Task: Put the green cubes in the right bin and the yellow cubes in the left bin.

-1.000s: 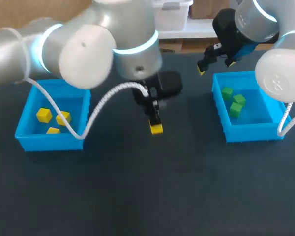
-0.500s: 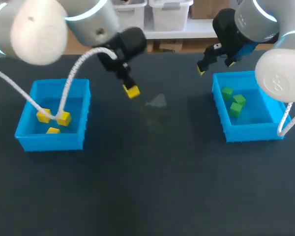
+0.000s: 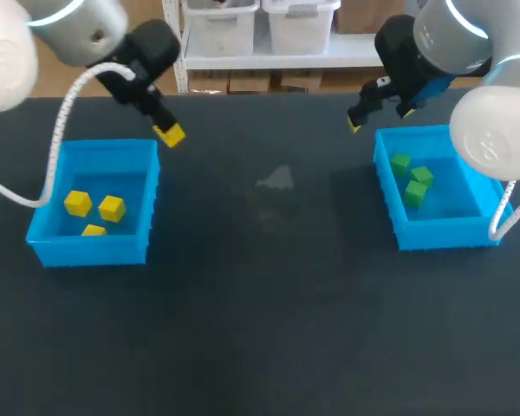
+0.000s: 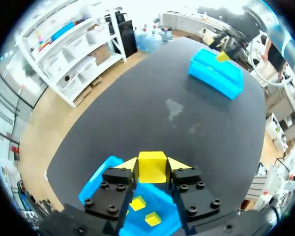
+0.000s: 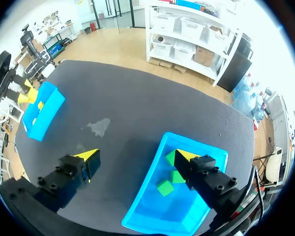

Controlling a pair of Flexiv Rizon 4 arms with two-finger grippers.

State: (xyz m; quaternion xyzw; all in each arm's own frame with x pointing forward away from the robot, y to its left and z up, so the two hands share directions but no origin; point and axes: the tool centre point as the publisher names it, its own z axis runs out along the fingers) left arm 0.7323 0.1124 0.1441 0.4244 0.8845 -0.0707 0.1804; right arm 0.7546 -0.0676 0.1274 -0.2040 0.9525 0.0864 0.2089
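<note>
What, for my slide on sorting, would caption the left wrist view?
Left tool shut on a yellow cube, with the blue left bin under it, where other yellow cubes lie.

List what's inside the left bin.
Three yellow cubes lie on the left bin's floor in the head view. A fourth yellow cube is outside, in the left gripper by the far corner. The wrist view's fingers cover part of the bin.
</note>
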